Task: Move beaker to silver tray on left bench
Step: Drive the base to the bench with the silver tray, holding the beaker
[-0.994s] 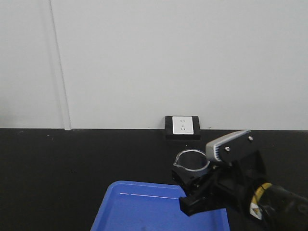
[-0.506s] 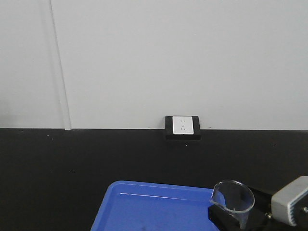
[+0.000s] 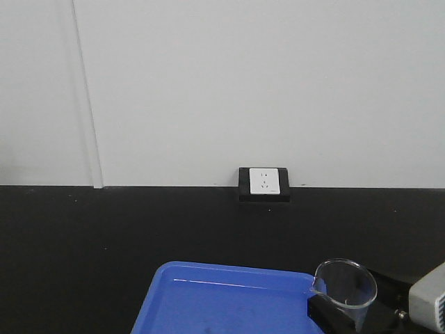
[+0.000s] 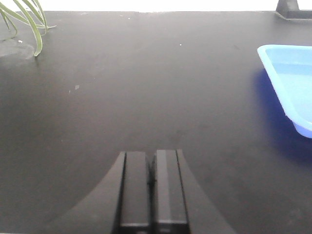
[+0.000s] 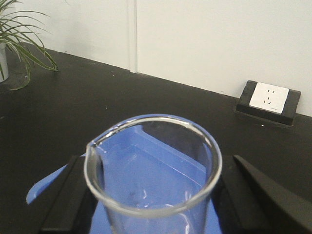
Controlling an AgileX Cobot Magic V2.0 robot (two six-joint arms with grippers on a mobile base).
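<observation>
Shifted slightly right since half-second back: beaker (image 3: 345, 287), clear smooth glass, cylindrical, spouted rim. Held upright over right end of blue plastic tray (image 3: 222, 299), clamped in right gripper (image 5: 153, 209) jaws. Left gripper (image 4: 152, 183) jaws closed, empty, above matte black countertop (image 4: 146, 87). Silver tray not in view. Risk: slick glass slipping during leftward swing.

Bright, even light on the white wall (image 3: 243, 83). Very dark on the black bench (image 3: 104, 236). Bluish shadow beside the blue tray (image 4: 292, 83). Small shiny glints on the beaker (image 5: 152, 173) rim. A bit fuzzy up close at the left fingers (image 4: 136, 190).
</observation>
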